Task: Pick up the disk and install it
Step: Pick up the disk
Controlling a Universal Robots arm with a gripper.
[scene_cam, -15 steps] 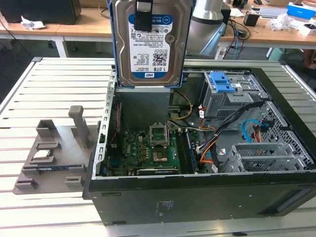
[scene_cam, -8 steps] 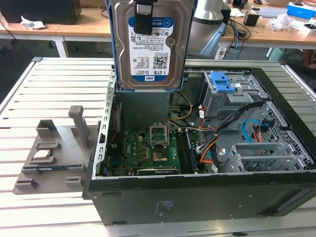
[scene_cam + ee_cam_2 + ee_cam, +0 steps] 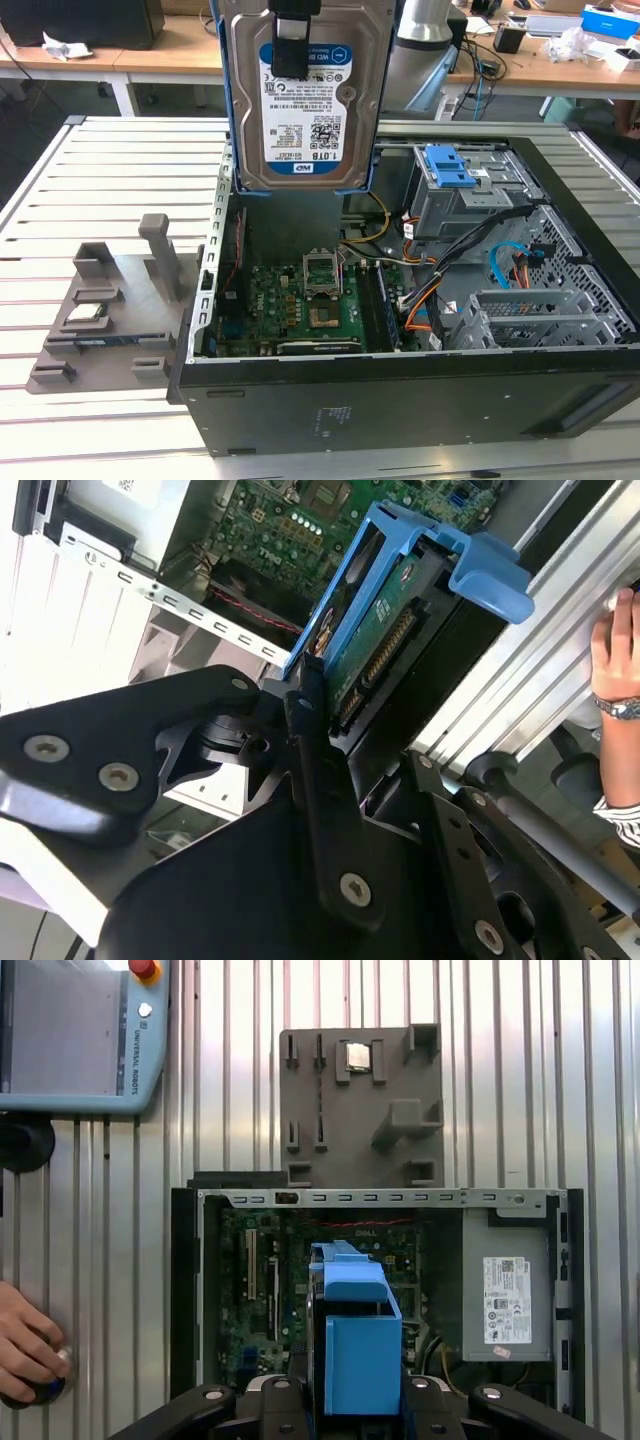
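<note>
disk: silver-grey rectangular metal disk [image 3: 305, 110], blue-bracketed, hung upright over open black computer case [image 3: 400, 400], likely to clear its walls
end effector [image 3: 295, 40]: gripped its top edge

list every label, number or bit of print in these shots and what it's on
disk, held up by the gripper: white-and-blue label with barcodes and several lines of print, not quoted here.
power supply: white sticker, print too small to read.
pendant: one line of print along its edge, not quoted.
motherboard: small white print, mostly too small to read.
</note>
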